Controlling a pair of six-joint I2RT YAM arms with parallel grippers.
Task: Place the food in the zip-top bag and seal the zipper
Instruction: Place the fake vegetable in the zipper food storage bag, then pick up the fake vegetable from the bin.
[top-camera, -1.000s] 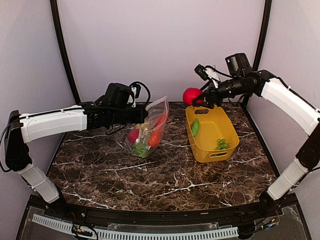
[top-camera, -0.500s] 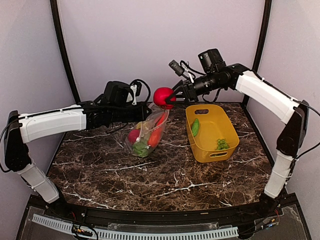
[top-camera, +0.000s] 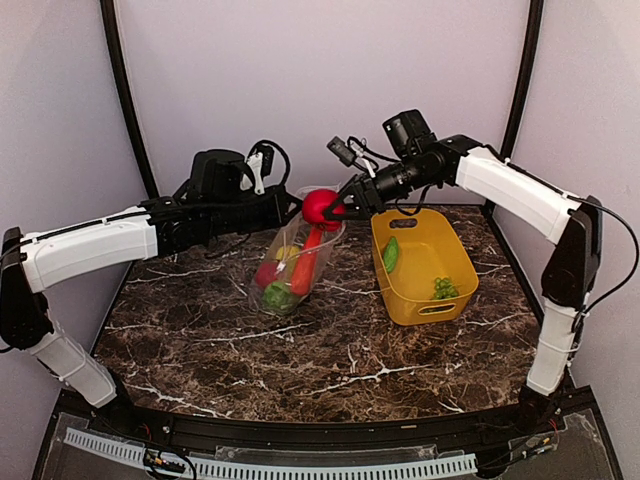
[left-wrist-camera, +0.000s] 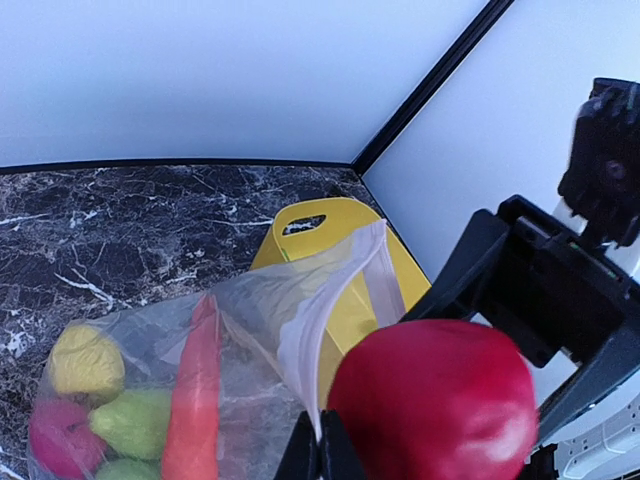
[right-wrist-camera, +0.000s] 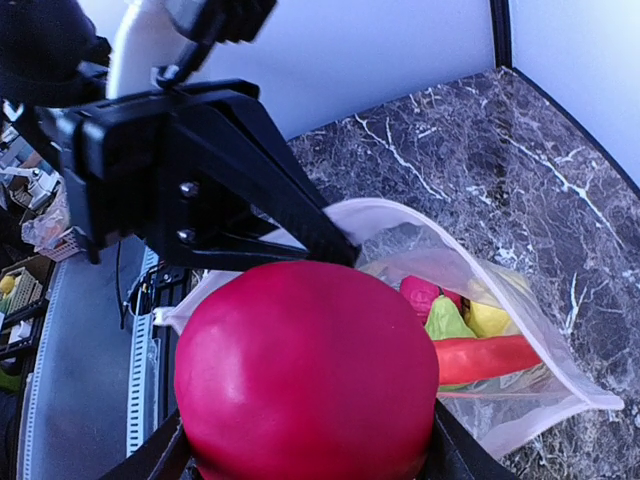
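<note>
The bag (top-camera: 290, 262) was held by its rim in the closed left gripper (top-camera: 291, 208), with a pepper (top-camera: 306, 262) inside. A red ball (top-camera: 320, 205) was clamped above its mouth by the right gripper (top-camera: 337, 208). A cucumber (top-camera: 390, 253) and grapes (top-camera: 441, 288) were seen in the basket (top-camera: 412, 312).

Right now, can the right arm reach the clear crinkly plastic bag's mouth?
Probably yes: the right gripper, holding a round red toy fruit, is at the bag mouth, held open by the left gripper.

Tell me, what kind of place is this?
Probably a robot test booth, not a real kitchen: plain walls close around a marble-patterned table, a left arm and right arm reach over it, and the food is plastic toys.
</note>
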